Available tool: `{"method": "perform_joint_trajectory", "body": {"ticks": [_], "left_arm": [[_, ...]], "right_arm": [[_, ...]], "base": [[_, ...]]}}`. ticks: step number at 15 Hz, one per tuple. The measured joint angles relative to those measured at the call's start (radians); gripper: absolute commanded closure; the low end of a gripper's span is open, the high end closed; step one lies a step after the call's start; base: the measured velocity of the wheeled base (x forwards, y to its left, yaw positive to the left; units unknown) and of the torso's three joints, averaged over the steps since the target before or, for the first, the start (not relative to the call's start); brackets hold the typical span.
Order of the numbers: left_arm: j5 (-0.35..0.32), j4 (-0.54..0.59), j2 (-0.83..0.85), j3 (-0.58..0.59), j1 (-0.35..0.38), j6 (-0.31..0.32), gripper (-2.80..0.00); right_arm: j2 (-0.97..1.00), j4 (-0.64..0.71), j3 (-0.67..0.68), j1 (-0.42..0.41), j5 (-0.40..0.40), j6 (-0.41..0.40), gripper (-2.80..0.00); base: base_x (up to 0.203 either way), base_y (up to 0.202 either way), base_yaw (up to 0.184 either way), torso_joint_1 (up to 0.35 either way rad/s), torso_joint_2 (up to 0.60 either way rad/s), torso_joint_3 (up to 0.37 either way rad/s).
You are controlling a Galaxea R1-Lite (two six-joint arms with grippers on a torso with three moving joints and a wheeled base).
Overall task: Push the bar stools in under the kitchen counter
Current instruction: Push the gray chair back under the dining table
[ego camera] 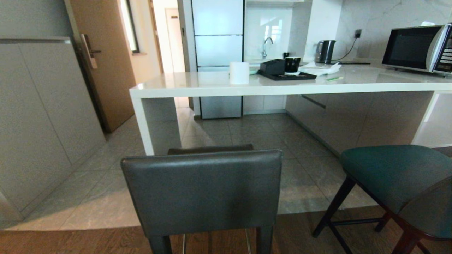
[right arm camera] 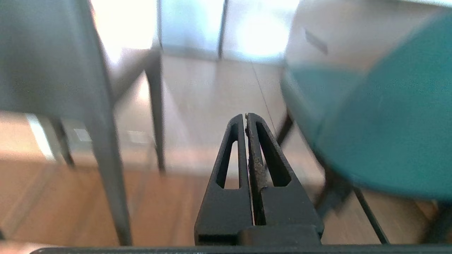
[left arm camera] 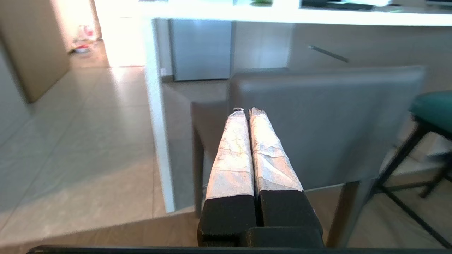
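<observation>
Stools: both sit out from the counter on the near side. The grey stool (ego camera: 201,190) is in the near middle with its back toward us, the teal stool (ego camera: 395,176) is off to the right.
Counter: the kitchen counter (ego camera: 282,86) runs across the far side, its white end panel (ego camera: 141,123) coming down at the left just beyond the grey stool. Plenty of open floor under the top, so neither stool is tucked in yet.
Left claw: the left gripper (left arm camera: 246,111) has its taped fingers pressed together on nothing, pointing at the grey backrest (left arm camera: 325,120). Can't tell if it's touching.
Right claw: the right gripper (right arm camera: 246,116) is likewise pinched closed and empty, low down between the two stools.
Doing it well: I'd say push with the closed fingers flat on the middle of the backrest, low-ish, so the stool slides instead of tipping. Aim it straight, a bit right of the end panel, so the legs don't clip it.
Head view only: the countertop clutter, e.g. the paper roll (ego camera: 239,73) and microwave (ego camera: 416,47), but no arms at all.
Wrist views only: both claws, plus the stool legs from low down.
</observation>
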Motion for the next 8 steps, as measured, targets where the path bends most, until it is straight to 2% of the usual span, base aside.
{"method": "perform_joint_trajectory", "body": {"ticks": [2, 4, 6, 8], "left_arm": [[-0.005, -0.017, 0.081, -0.047, -0.003, -0.004, 0.0], [-0.005, -0.074, 0.196, -0.077, -0.003, -0.01, 0.0], [-0.003, -0.195, 0.347, -0.073, 0.002, -0.013, 0.0], [-0.001, -0.361, 0.519, -0.017, 0.003, -0.015, 0.0]], "right_arm": [[0.078, -0.023, -0.083, 0.0, 0.02, 0.058, 0.0], [0.239, -0.091, -0.166, 0.0, 0.03, 0.135, 0.0], [0.455, -0.213, -0.221, 0.0, 0.035, 0.198, 0.0], [0.682, -0.376, -0.251, 0.005, 0.036, 0.233, 0.0]], "base": [[0.0, 0.0, 0.0, 0.0, 0.0, 0.0], [0.0, 0.0, 0.0, 0.0, 0.0, 0.0], [0.0, 0.0, 0.0, 0.0, 0.0, 0.0], [0.0, 0.0, 0.0, 0.0, 0.0, 0.0]]}}
